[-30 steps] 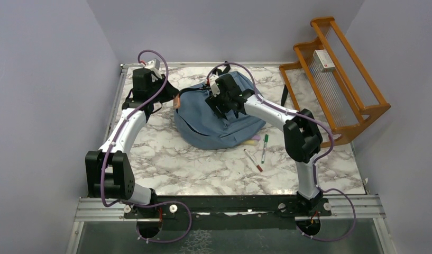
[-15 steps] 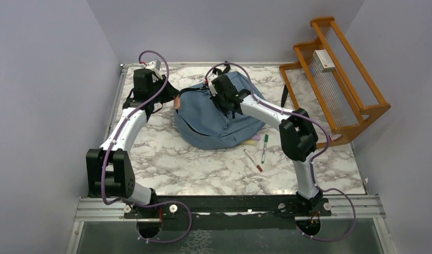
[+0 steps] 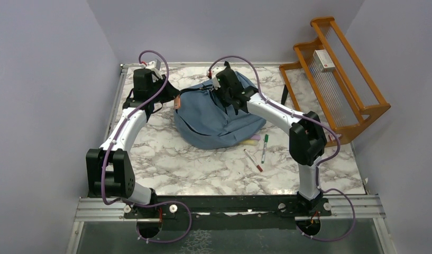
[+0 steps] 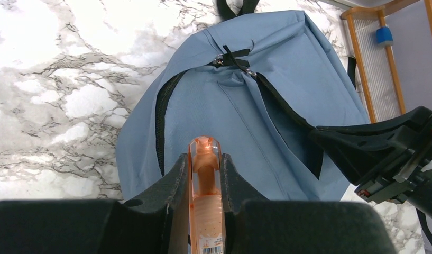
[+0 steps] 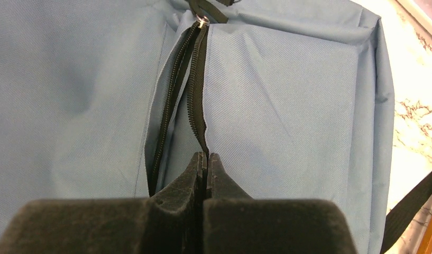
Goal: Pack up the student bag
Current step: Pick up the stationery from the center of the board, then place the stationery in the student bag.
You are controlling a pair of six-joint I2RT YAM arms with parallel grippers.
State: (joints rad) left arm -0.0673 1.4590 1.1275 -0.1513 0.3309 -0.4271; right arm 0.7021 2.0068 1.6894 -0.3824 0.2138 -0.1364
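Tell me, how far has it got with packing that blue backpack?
Early days. The zip on the student bag is open, and the right tool pinches its edge. The left tool holds an orange pen, not yet inside. A green marker, red marker and yellow highlighter lie on the table, waiting.

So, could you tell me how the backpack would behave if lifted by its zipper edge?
Probably floppy: the student bag lies slumped and creased, so fabric by the zipper should lift first. It looks flattish, likely light, and may slide on the smooth table.
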